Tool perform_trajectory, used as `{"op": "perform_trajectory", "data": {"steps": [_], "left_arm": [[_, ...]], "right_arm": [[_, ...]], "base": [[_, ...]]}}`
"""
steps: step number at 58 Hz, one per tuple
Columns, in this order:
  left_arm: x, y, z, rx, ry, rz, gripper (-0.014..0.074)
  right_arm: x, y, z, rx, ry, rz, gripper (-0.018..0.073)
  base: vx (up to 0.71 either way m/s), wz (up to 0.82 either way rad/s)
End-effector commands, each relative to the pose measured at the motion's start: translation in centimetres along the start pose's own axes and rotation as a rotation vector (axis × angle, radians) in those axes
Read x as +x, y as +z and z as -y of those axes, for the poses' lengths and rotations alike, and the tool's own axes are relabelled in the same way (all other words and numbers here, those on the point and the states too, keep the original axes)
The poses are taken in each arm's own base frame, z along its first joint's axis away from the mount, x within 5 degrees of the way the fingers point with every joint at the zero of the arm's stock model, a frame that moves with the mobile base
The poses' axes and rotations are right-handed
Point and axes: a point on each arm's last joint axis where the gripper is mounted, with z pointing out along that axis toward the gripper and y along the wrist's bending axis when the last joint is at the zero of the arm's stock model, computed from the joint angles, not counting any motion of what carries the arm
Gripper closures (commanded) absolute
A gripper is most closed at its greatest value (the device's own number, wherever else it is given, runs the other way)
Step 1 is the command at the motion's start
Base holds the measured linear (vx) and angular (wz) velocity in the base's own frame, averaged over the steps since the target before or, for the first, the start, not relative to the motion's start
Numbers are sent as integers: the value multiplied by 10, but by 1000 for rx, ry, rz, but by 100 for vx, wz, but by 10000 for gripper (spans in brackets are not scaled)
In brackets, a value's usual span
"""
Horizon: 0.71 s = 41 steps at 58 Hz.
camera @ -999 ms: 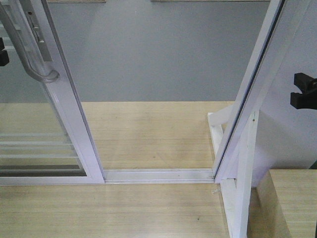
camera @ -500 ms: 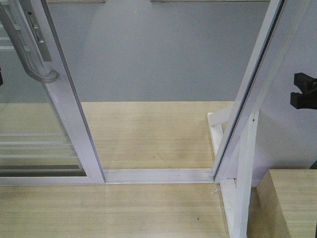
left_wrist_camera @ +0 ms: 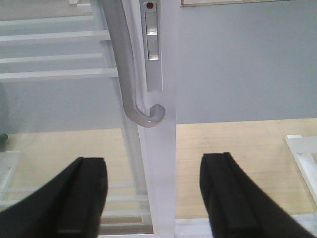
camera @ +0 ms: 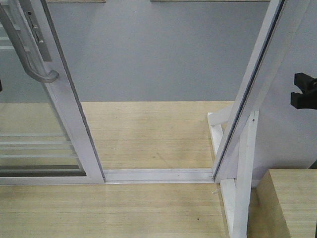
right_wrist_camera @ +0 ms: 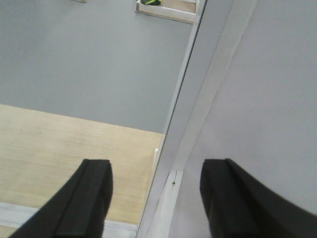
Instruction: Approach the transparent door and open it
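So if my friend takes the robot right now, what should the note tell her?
Left gripper: open, holding nothing, in front of the door's frame edge, below its handle.
Right gripper: open, empty, facing the slanted white post.
Door: slid to the left of the front view; a wide gap shows between it and the post, down to the floor track.
Done: door looks open.
Left: probably nothing, unless it should slide wider; then grab the handle with the left gripper.
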Motion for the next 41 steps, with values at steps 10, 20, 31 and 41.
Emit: {"op": "perform_trajectory", "data": {"steps": [10, 20, 31, 41], "left_arm": [[8, -47, 2, -14, -12, 295, 328], [49, -72, 12, 58, -52, 400, 561], [93, -88, 12, 67, -60, 445, 605], [129, -96, 12, 60, -35, 506, 604]], "right_arm": [[-16, -5, 6, 46, 2, 104, 104], [-16, -5, 6, 46, 2, 104, 104], [-16, -5, 6, 46, 2, 104, 104], [-16, -5, 6, 47, 2, 105, 104]], "base": [[0, 0], [0, 0], [0, 0], [0, 0]]}}
